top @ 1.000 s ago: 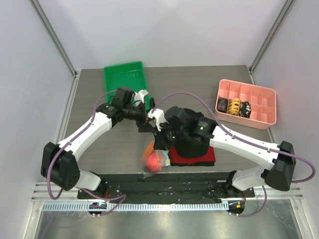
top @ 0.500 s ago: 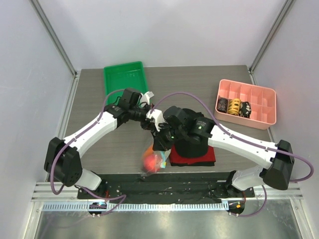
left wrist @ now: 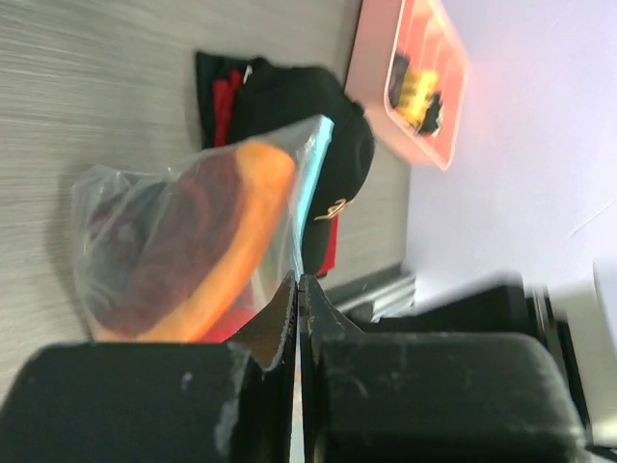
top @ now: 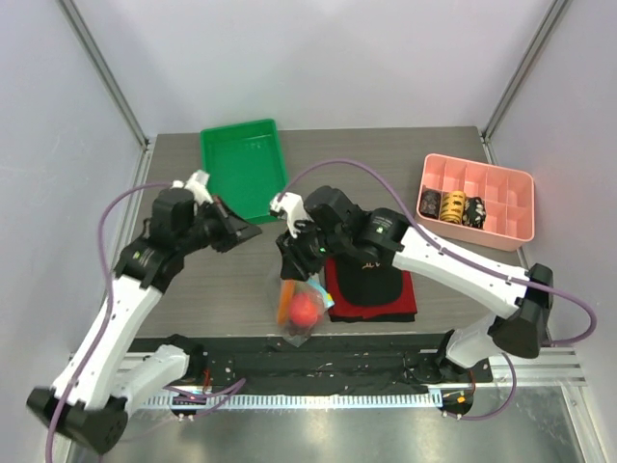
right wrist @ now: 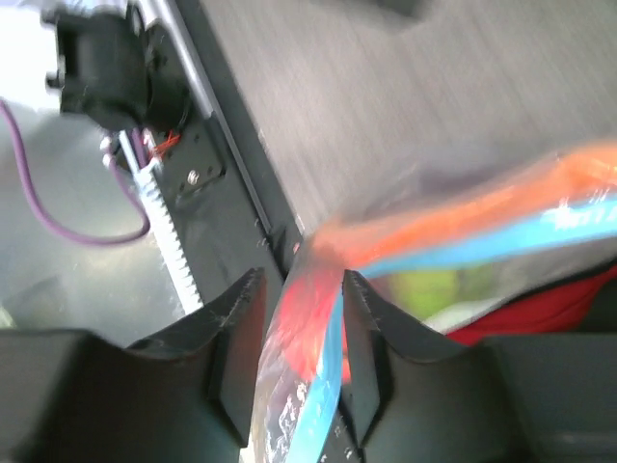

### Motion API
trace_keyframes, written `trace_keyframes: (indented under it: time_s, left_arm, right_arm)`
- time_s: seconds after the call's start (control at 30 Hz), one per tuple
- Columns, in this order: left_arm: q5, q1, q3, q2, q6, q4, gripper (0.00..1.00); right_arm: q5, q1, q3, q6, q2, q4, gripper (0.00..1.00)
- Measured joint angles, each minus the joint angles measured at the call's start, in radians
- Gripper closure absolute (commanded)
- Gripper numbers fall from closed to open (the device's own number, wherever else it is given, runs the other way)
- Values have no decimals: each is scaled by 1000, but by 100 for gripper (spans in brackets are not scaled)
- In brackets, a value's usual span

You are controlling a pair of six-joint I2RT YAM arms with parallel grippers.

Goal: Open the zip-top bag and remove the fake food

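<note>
Top view: right gripper [top: 290, 262] is opening at the bag's zip, with the food [top: 305, 308] still inside. Meanwhile left gripper [top: 249, 231] sits closed, empty.

No text can be read anywhere (the black cap [left wrist: 342, 159] bears only an illegible gold squiggle).

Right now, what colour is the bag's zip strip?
Light blue. The zip-top bag shows its zip strip best in the right wrist view.
</note>
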Motion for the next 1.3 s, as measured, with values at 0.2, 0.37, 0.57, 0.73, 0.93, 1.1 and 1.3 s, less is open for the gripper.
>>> trace_keyframes:
  time_s: [0.2, 0.37, 0.57, 0.73, 0.93, 1.1, 1.3]
  left_arm:
    - [-111, 1, -115, -222, -105, -22, 92]
    - [-91, 1, -114, -132, -105, -32, 61]
    - [-33, -10, -75, -66, -70, -37, 28]
    - [-76, -198, 59, 73, -46, -44, 24]
    - [-214, -425, 281, 377, -23, -77, 27]
    - [-274, -464, 386, 542, -23, -157, 28]
    - [-312, -463, 317, 431, -25, -189, 29]
  right_arm:
    - [62, 0, 118, 34, 129, -2, 48]
    - [174, -23, 40, 142, 105, -15, 29]
    - [275, -188, -124, 364, -175, -19, 17]
    - [353, -310, -210, 519, -435, -61, 12]
    - [355, -325, -458, 603, -628, -103, 4]
    - [302, -340, -688, 608, -738, -81, 0]
    - [158, -340, -864, 578, -725, 127, 10]
